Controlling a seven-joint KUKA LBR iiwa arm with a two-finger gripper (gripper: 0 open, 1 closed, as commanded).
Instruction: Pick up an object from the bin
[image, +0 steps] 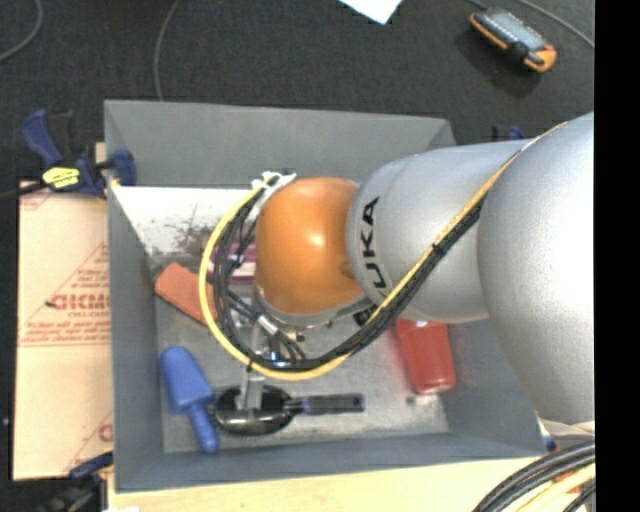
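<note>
The grey metal bin (300, 150) has smooth sloping walls and a flat, slightly grainy floor. The silver arm (480, 230) comes in from the right of the frame, rounded and glossy. It ends in a smooth orange dome-shaped cover (300, 245) near the centre. A yellow cable (212, 300) and several black ones loop around the cover's left side and underneath it.

Below the cover, the gripper (254, 392) is a narrow cluster of bare metal parts pointing down into the lower left-centre of the bin. It sits directly over the rounded bowl of a black spoon (285, 410) and appears to meet it. The view does not make clear whether the gripper is open or closed, nor whether it has hold of the spoon.

The spoon is shiny and dark. It lies flat on the floor near the lower wall, with its bowl to the left and its thin, straight handle running to the right.

Just left of the spoon's bowl lies a blue plastic scoop (185, 385). It has a broad, matte head toward the upper left and a short handle angled toward the lower right.

Further up on the left is a flat, salmon-coloured block (182, 290) with a dull surface, tilted and partly behind the cables. At the right of the floor a red cylinder (427, 358) stands well apart from the gripper, its top hidden under the arm.
</note>
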